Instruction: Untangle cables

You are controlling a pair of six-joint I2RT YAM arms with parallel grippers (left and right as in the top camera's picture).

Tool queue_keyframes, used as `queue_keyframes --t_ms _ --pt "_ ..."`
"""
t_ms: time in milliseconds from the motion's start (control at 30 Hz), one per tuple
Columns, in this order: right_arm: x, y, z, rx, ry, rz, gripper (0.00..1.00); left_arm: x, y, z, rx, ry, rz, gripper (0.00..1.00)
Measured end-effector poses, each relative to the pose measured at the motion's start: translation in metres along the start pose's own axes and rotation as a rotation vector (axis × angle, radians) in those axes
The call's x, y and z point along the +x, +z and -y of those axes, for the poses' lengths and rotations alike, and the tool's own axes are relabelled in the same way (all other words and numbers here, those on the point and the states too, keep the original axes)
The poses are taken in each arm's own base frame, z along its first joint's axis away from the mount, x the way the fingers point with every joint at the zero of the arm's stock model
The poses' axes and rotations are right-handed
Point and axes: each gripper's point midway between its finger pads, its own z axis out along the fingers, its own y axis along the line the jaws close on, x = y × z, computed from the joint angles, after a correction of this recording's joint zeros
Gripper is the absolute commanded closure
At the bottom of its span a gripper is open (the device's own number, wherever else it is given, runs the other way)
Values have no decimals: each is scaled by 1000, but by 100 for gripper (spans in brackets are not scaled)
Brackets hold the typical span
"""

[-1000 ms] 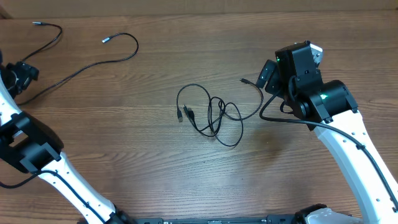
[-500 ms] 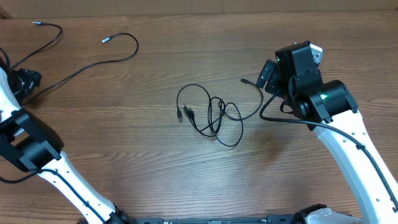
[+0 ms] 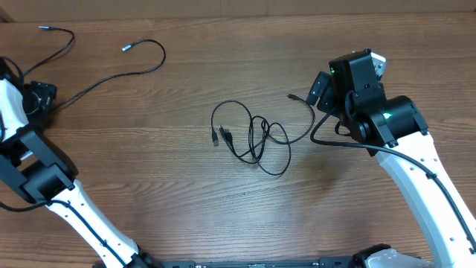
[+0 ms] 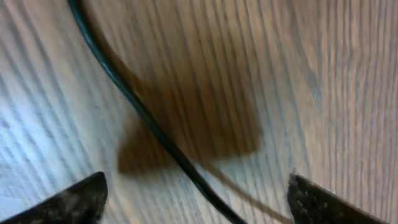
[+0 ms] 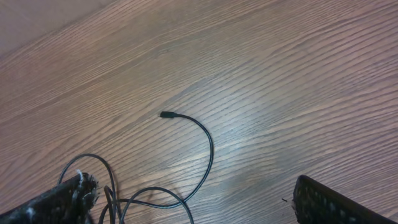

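A tangle of thin black cables (image 3: pixel 255 138) lies at the table's middle, with two plug ends (image 3: pixel 220 135) at its left and one strand ending in a plug (image 3: pixel 291 96) at the right. A separate loose cable (image 3: pixel 141 71) with a silver tip (image 3: pixel 126 48) lies at the far left. My left gripper (image 3: pixel 43 97) is open low over that cable's near end, and the strand (image 4: pixel 149 121) runs between its fingers (image 4: pixel 196 200). My right gripper (image 3: pixel 321 88) is open and empty just right of the tangle. Its wrist view shows the plug end (image 5: pixel 165 114) and loops (image 5: pixel 149 196) between the fingers (image 5: pixel 196 204).
Another loose black cord with a silver tip (image 3: pixel 43 27) curves along the far left corner. A thicker black wire (image 3: pixel 335 138) loops from the right arm. The table's back edge (image 3: pixel 238 16) runs along the top.
My left gripper has shifted a little to the right and down, along the loose cable's end. The right arm and the tangle have not moved.
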Motion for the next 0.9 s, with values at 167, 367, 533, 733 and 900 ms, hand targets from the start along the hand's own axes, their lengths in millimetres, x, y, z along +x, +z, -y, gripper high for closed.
queue_keyframes --t_ms 167,367,533,733,900 --pt "0 0 0 0 0 0 0 2 3 12 26 17 16 58" --pt "0 0 0 0 0 0 0 2 3 11 14 62 26 79" --pt "0 0 0 -1 1 0 0 -4 7 12 13 110 62 96" --pt "0 0 0 0 0 0 0 -29 -10 43 93 306 177 96" --pt "0 0 0 0 0 1 0 -37 -40 106 202 523 344 93"
